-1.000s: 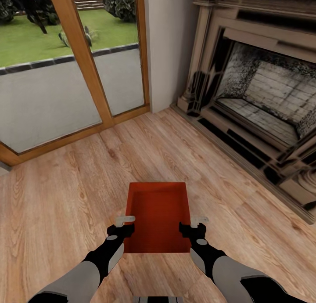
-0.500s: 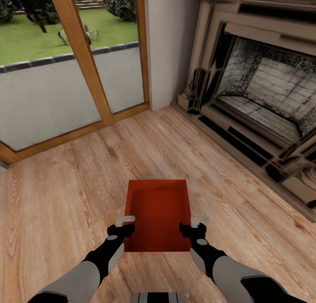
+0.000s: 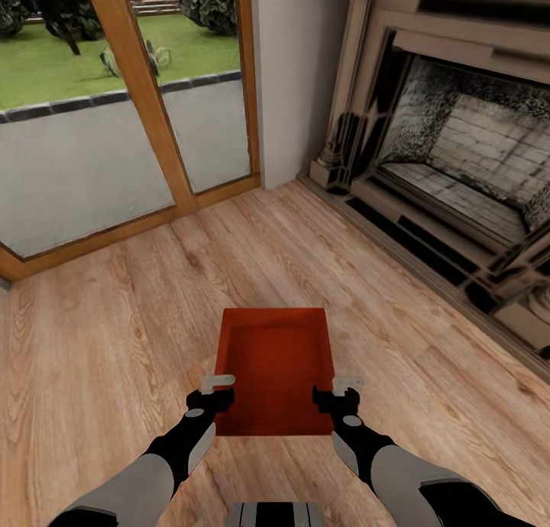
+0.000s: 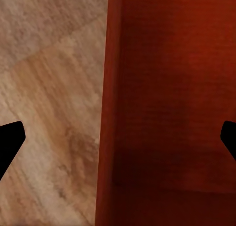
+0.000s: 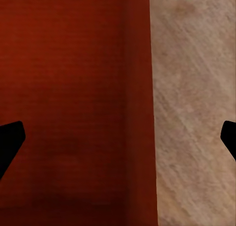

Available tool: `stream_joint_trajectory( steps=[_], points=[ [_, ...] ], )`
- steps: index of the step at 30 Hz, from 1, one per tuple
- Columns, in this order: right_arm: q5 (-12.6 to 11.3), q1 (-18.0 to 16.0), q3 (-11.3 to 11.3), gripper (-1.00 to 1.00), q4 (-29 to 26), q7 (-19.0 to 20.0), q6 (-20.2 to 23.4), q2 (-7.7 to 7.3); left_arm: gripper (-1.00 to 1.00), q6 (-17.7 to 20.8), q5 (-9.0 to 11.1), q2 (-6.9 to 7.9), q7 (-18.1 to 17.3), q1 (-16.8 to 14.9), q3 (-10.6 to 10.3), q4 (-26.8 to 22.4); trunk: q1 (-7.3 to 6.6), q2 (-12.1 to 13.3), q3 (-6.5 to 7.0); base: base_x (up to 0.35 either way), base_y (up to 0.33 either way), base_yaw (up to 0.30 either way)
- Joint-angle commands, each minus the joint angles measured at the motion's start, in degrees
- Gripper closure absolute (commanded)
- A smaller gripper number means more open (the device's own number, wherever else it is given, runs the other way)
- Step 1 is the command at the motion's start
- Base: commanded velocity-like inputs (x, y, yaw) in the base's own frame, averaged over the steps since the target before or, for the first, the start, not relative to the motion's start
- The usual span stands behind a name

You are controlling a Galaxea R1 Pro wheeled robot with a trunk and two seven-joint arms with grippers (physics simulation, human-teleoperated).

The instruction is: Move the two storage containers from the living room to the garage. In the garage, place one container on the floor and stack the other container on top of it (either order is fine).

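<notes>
One orange-red storage container [image 3: 271, 366] sits on the light wood floor [image 3: 114, 321] of the living room, right in front of me, its open top facing up. My left gripper [image 3: 218, 382] is open over the bin's left wall near the close corner. My right gripper [image 3: 347, 382] is open over the right wall. In the left wrist view the dark fingertips [image 4: 11, 137] stand wide apart with the container [image 4: 167, 113] wall between them. The right wrist view mirrors this, with the container [image 5: 73, 88] wall between wide-spread fingertips [image 5: 10, 140] and wood floor [image 5: 196, 113] beside it.
A glass door with a wooden frame [image 3: 153, 130] fills the far left, with lawn outside. A white wall section [image 3: 290, 76] separates it from a large stone fireplace [image 3: 458, 153] whose low hearth edge runs along the right. Open wood floor surrounds the bin.
The whole picture has shifted slightly, so the camera moved. The container sits a little higher in the view relative to both grippers. Both grippers stay open.
</notes>
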Motion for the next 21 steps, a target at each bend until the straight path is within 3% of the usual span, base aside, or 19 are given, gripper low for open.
stream_joint_trajectory(
  steps=[1, 7, 21],
  points=[
    [0.29, -0.03, 0.16, -1.0, 0.06, -0.37, -0.07, 0.01, -1.0, -0.14, 0.48, 0.03, 0.4, -0.03, -0.48, 0.02, -0.01, -0.01, -0.03, 0.0, 0.0, 0.0],
    [0.27, -0.04, 0.25, -1.0, 0.06, -0.37, -0.06, -0.1, -1.0, -0.15, 0.54, -0.04, 2.33, -0.03, -0.56, 0.07, -0.01, -0.01, -0.03, 0.0, 0.0, 0.0],
    [0.54, -0.03, 0.5, -1.0, 0.12, -0.28, 0.01, -0.51, -1.0, -0.15, 0.54, -0.05, 2.66, -0.03, -0.57, 0.19, -0.01, -0.01, -0.03, 0.0, 0.0, 0.0]
  ],
)
